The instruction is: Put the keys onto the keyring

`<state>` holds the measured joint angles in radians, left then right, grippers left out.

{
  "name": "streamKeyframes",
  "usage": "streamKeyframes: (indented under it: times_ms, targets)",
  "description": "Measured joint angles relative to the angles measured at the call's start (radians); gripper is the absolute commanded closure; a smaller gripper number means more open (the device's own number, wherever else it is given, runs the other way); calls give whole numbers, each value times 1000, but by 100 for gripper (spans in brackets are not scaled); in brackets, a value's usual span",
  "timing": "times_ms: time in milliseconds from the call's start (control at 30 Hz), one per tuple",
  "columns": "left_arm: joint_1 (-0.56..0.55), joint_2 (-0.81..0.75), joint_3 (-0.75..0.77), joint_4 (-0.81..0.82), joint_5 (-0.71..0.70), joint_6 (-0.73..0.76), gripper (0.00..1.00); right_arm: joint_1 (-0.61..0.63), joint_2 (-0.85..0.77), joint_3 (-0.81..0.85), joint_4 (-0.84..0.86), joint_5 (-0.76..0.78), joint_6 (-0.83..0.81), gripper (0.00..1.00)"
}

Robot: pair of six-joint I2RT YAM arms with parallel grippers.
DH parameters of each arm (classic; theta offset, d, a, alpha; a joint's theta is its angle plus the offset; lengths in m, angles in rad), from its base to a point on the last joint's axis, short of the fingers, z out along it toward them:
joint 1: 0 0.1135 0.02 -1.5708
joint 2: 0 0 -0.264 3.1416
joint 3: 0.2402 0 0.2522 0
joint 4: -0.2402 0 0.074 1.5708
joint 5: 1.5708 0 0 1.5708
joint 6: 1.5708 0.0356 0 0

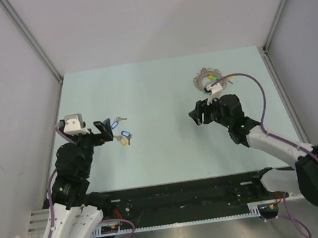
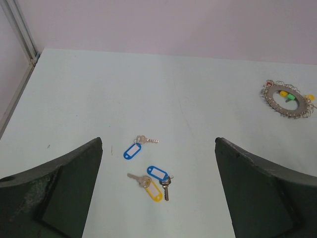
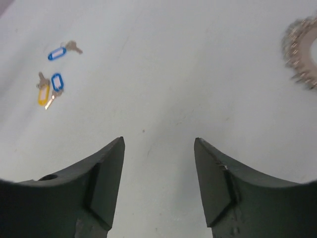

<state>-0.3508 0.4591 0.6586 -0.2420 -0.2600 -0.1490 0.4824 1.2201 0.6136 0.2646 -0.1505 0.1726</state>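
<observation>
Three keys (image 2: 156, 173) lie loose on tabletop (image 1: 156, 96) beside left claw (image 1: 106, 131), keyring (image 2: 287, 96) near right claw (image 1: 200, 115); both claws spread, empty. Likely pickup step: next needs left lowering onto one key.

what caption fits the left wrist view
Open left gripper hovers over three tagged keys; the keyring lies apart at upper right.

Left end effector (image 1: 106, 132) spread wide, right end effector (image 1: 196, 116) parted
</observation>
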Motion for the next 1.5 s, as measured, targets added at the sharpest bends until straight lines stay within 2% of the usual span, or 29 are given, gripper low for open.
streamKeyframes:
  times_ms: [33,67,100,133,500,800,1000,1233,1500]
  targets:
    - [0,-10,-5,0,0,0,0,0,-43,-1,-14,16,-3,26]
    - [0,-24,-11,-1,0,0,0,-1,-90,-1,-29,36,-1,13]
    - [0,-36,-14,-4,0,0,0,-5,-150,-1,-46,59,2,10]
    - [0,-45,-17,-4,0,0,0,-6,-193,-1,-62,76,10,1]
    - [0,-232,-68,-6,-19,-1,0,-24,-702,-1,-238,424,-20,0]
    - [0,-285,-84,-6,-62,0,0,-26,-1067,-28,-276,501,-88,0]
    - [0,-285,-88,-7,-82,0,0,-26,-1165,-35,-328,514,-151,0]
    - [0,-285,-90,-7,-110,2,0,-29,-1174,-35,-438,524,-193,0]
    - [0,-267,-94,-6,-129,3,0,-129,-1175,-38,-494,519,-194,0]
